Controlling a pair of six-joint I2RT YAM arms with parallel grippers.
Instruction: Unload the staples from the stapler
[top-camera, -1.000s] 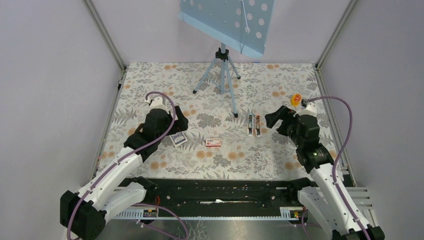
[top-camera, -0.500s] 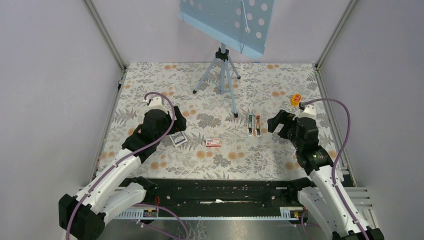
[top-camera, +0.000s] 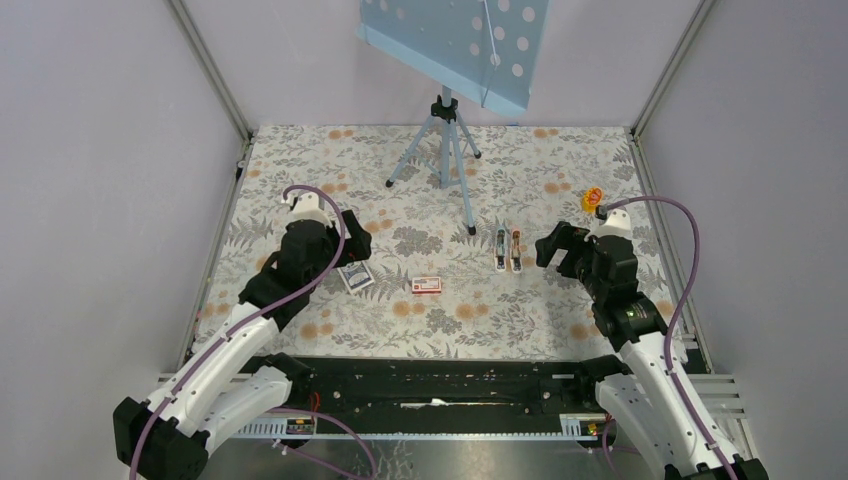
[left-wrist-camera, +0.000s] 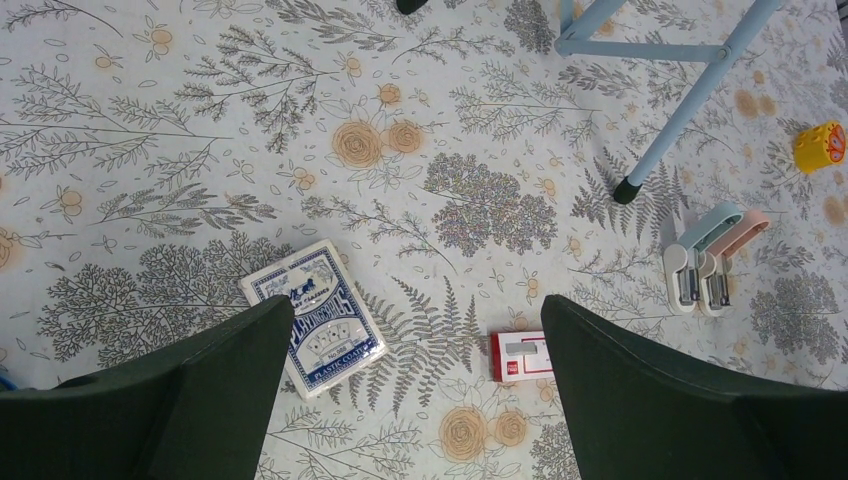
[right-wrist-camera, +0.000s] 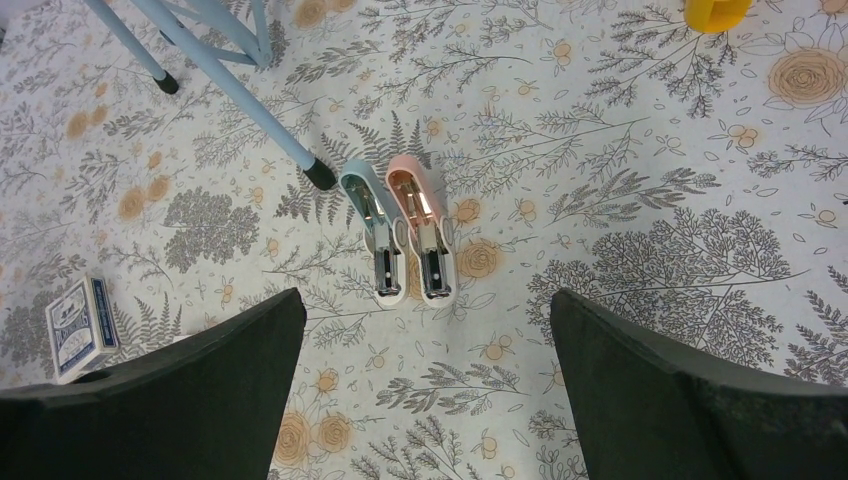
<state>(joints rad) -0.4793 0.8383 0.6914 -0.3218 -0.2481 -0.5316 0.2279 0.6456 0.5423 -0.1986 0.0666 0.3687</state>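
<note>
Floral cloth is spread over the table (top-camera: 300, 160), and a blue music stand (top-camera: 445, 130) is planted near the far edge. The right arm (top-camera: 640, 340) is bent forward from the near right corner, wrist tipped down at the cloth; the left arm (top-camera: 240, 330) is posed likewise on the left. The right gripper (top-camera: 550, 245) is spread wide with nothing gripped, as is the left gripper (top-camera: 350, 228). The stapler (right-wrist-camera: 422, 235) is laid right of the table's centre, long axis run from near edge to far edge, close beside a teal stapler (right-wrist-camera: 375, 235). It is found just centre-ward of the right gripper and well apart from the left, so the right arm is judged better placed. The staples cannot be made out in its grey channel.
</note>
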